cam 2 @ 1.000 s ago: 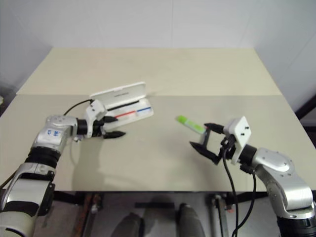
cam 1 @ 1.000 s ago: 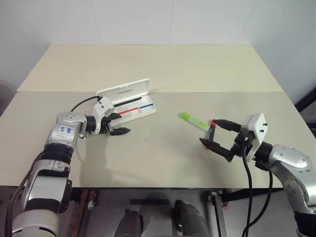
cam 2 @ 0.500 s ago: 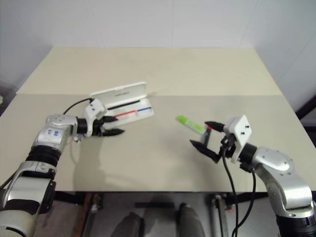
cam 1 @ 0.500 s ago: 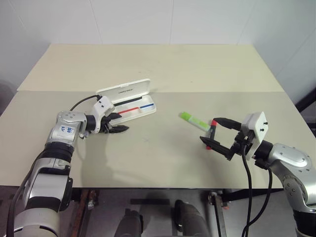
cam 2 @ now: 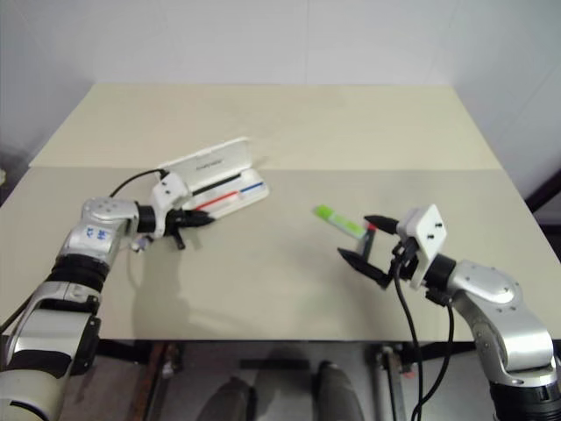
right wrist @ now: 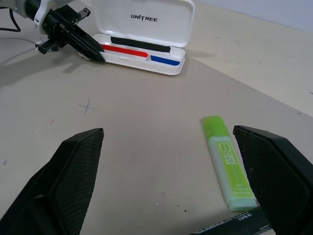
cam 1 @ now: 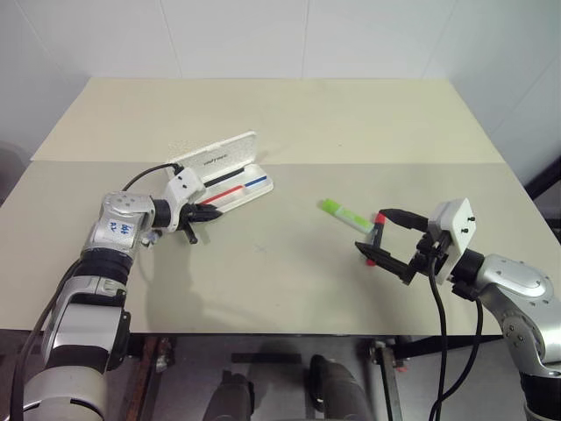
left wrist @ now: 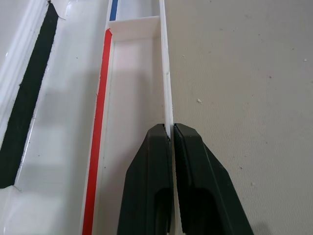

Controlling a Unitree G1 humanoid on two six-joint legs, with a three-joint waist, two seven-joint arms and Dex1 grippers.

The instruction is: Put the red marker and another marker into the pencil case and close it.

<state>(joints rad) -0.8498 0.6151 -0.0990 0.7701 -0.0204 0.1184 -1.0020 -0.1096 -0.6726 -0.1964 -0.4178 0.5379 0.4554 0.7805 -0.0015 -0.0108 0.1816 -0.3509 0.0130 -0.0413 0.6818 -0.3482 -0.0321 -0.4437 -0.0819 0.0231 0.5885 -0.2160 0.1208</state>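
At the left, the left gripper point(cam 1: 200, 211) is pinched tight on the near wall of the case point(cam 1: 230, 172), one finger inside the tray and one outside, as the left wrist view shows. The case lies open on the table point(cam 1: 280, 114), its lid propped up behind, and the tray with its red and blue stripes has no marker in it.

Toward the right, the green marker point(cam 1: 344, 213) lies flat on the table, well apart from the case. Just beside it, the red marker point(cam 1: 375, 237) lies on the table below the fingers of the right gripper point(cam 1: 392, 246), whose jaws stand wide and hold nothing.

Judging from this, the task has barely begun: the case is open and steadied, but both markers remain to be picked up and placed, and the lid remains to be shut.
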